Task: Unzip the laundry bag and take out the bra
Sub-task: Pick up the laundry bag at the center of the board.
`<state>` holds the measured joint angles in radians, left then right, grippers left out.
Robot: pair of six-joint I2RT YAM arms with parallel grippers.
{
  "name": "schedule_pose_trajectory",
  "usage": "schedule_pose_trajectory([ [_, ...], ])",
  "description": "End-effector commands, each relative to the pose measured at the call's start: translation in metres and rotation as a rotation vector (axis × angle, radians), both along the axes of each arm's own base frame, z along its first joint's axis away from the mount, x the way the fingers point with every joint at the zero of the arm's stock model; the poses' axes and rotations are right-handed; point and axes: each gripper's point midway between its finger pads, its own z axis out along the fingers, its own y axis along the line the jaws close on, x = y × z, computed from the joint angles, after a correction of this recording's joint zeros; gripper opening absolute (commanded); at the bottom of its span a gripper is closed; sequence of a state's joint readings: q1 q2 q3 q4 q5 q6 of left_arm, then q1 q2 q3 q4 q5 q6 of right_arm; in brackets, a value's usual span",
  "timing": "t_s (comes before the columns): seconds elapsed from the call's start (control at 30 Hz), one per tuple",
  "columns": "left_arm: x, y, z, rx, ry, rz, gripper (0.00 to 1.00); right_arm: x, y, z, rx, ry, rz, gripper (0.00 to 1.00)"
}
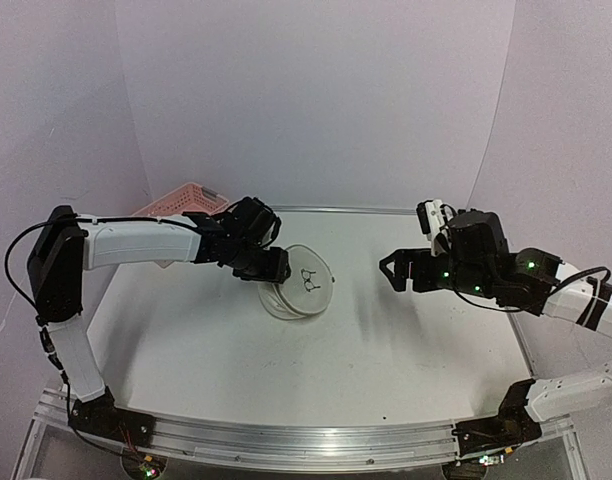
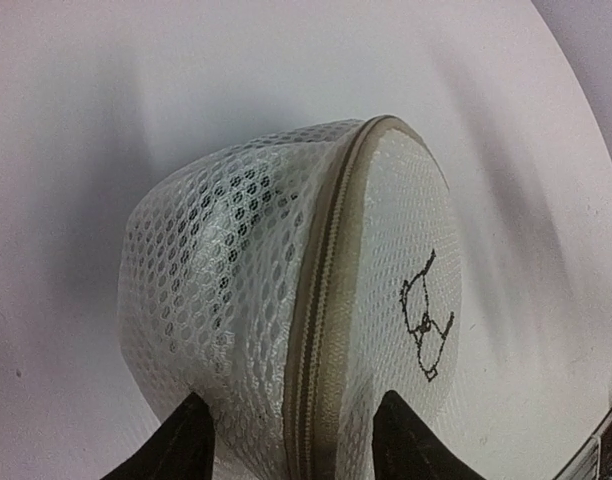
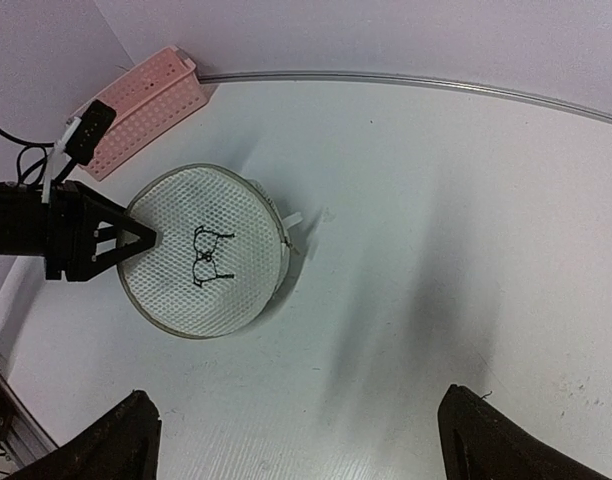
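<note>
The laundry bag (image 1: 302, 281), a round white mesh case with a black logo, is tilted at the table's middle. My left gripper (image 1: 276, 268) is closing on its left rim. In the left wrist view the fingers (image 2: 191, 445) stand on either side of the beige zip rim (image 2: 321, 300), pressed into the mesh of the bag (image 2: 236, 270). The zip looks closed. Dark spots show through the mesh, but the bra itself is hidden inside. My right gripper (image 1: 391, 270) is open and empty, hovering right of the bag (image 3: 201, 250), apart from it.
A pink slotted basket (image 1: 181, 203) stands at the back left, also in the right wrist view (image 3: 146, 105). A small white zip tab (image 3: 291, 222) sticks out at the bag's right side. The table's metal rim (image 1: 386, 210) runs along the back.
</note>
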<state>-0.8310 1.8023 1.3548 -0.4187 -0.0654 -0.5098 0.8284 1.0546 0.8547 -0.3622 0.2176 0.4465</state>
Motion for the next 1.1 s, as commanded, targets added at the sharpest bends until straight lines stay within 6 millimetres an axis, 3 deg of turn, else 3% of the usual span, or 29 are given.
schedule_pose_trajectory([
  [0.0, 0.011, -0.010, 0.016, -0.053, -0.025, -0.001, 0.48, 0.003, 0.003, 0.007, 0.027, -0.027, -0.007, 0.98],
  [0.27, 0.006, -0.013, 0.021, -0.066, -0.024, -0.044, 0.00, 0.002, 0.003, 0.008, 0.030, -0.030, -0.001, 0.98],
  [0.53, -0.019, -0.020, 0.049, -0.130, -0.040, -0.202, 0.00, -0.004, 0.013, 0.015, 0.031, -0.043, 0.078, 0.98],
  [0.97, -0.091, -0.018, 0.103, -0.270, -0.062, -0.512, 0.00, -0.036, 0.059, 0.038, 0.071, -0.060, 0.430, 0.93],
  [1.07, -0.111, -0.019, 0.106, -0.278, -0.044, -0.591, 0.00, -0.042, 0.069, 0.048, 0.092, -0.067, 0.497, 0.91],
])
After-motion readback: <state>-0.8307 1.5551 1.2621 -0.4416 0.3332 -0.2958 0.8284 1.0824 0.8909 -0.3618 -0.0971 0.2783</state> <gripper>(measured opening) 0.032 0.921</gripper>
